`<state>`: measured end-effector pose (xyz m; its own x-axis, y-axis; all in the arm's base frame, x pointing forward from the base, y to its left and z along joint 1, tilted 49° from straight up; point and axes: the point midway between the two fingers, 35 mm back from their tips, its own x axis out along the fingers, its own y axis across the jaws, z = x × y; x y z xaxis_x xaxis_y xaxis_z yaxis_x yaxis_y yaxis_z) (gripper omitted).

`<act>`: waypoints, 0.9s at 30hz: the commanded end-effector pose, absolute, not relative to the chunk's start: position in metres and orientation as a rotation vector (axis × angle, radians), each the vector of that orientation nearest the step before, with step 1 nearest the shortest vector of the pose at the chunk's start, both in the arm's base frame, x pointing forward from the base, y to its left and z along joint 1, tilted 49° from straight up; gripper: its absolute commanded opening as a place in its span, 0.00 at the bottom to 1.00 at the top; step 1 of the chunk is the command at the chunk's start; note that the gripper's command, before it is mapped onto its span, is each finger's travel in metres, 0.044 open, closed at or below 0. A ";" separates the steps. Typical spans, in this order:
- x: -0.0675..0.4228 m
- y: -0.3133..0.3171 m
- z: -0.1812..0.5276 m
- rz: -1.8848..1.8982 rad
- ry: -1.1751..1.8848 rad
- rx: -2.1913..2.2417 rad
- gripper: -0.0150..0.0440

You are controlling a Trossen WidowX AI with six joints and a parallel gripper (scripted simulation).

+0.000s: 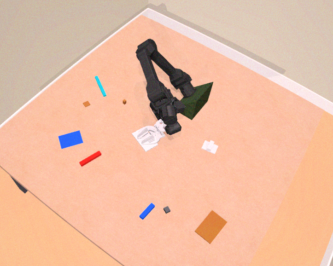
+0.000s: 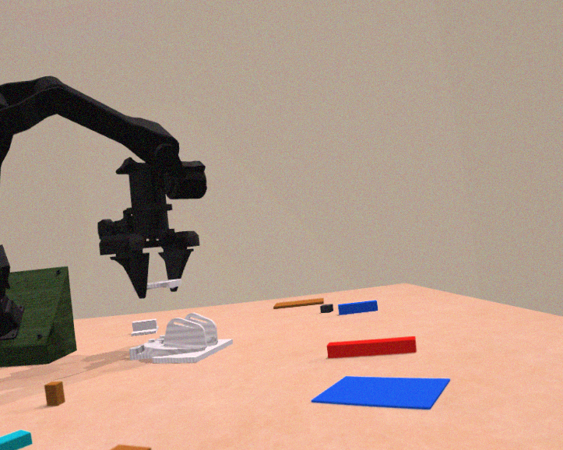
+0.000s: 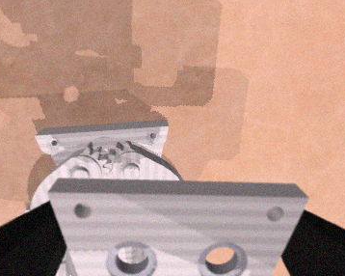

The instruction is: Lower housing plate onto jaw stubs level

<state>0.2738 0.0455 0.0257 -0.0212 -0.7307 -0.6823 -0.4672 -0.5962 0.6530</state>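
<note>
One cyan stick (image 1: 100,86) (image 2: 8,441) lies closest in the exterior view, with a thin brown tile (image 1: 86,103) (image 2: 130,447) flat beside it and a small brown block (image 1: 124,101) (image 2: 54,393) slightly deeper on the pinkish surface (image 1: 232,177) (image 2: 465,348) (image 3: 302,70). A blue sheet (image 1: 70,139) (image 2: 381,391) lies flat, and beyond it rests a red bar (image 1: 90,158) (image 2: 371,347).

Farther in comes the white base (image 1: 146,146) (image 2: 177,358) (image 3: 99,138), carrying two slotted pieces (image 1: 144,133) (image 2: 184,335) side by side. Their toothed ends and round stubs show in the wrist view.

Above the stub end, clear of it, the claw (image 2: 158,290) (image 3: 174,207) is spread wide and holds the white housing plate (image 1: 160,125) (image 2: 163,284) (image 3: 176,225) by its two ends. The plate has two large ringed holes and two small corner holes, and is apart from the stubs. From overhead, the arm hides the fingertips.

The black arm (image 1: 152,71) (image 2: 87,111) reaches over from a dark green wedge (image 1: 198,101) (image 2: 61,314). Past the base stands a small white bracket (image 1: 209,146) (image 2: 144,326). Farther still are a blue stick (image 1: 147,211) (image 2: 357,307), a dark cube (image 1: 166,209) (image 2: 326,308) near it, and a flat brown sheet (image 1: 211,226) (image 2: 298,304). Behind everything is a plain beige wall (image 2: 368,145).
</note>
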 end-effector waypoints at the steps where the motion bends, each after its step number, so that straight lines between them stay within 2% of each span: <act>1: 0.272 0.032 0.035 -1.670 -1.216 1.977 0.85; 27: 0.271 0.021 0.044 -1.680 -1.164 1.938 0.85</act>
<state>0.2709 0.0214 0.0432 -0.0273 -0.7406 -0.6714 -0.3685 -0.6169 0.6954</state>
